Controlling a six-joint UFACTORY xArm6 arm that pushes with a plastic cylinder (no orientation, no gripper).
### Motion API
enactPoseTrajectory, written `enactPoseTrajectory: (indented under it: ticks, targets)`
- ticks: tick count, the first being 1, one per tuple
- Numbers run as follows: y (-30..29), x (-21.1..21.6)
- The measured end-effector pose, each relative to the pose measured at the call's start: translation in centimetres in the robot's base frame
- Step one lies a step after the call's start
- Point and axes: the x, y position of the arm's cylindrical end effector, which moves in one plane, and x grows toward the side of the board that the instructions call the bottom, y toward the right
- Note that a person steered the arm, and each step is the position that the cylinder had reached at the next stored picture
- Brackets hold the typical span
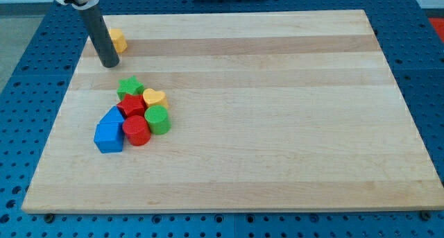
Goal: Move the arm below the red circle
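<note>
Red circle (137, 131): upright, touching blue block (109, 133), green circle (158, 119).

- Single camera view, raised, looking down at an angle across the wooden board (277, 127).
- Board's near edge runs along the view's bottom; far edge at the view's top looks narrower.
- Medium distance: whole board fits, blue perforated table (21, 92) showing around it.
- The arm's rod (103, 40) enters from the top left corner, cropped by the frame.
</note>
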Motion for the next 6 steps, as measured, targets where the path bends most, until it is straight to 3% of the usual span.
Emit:
enactPoseTrajectory:
  ticks: [1,2,4,5,6]
  targets:
    - [-0.4,0.1]
    - [-4.1,5.7]
    - [-7.1,10.3]
    - [-6.4,18.5]
    - [-4.3,21.6]
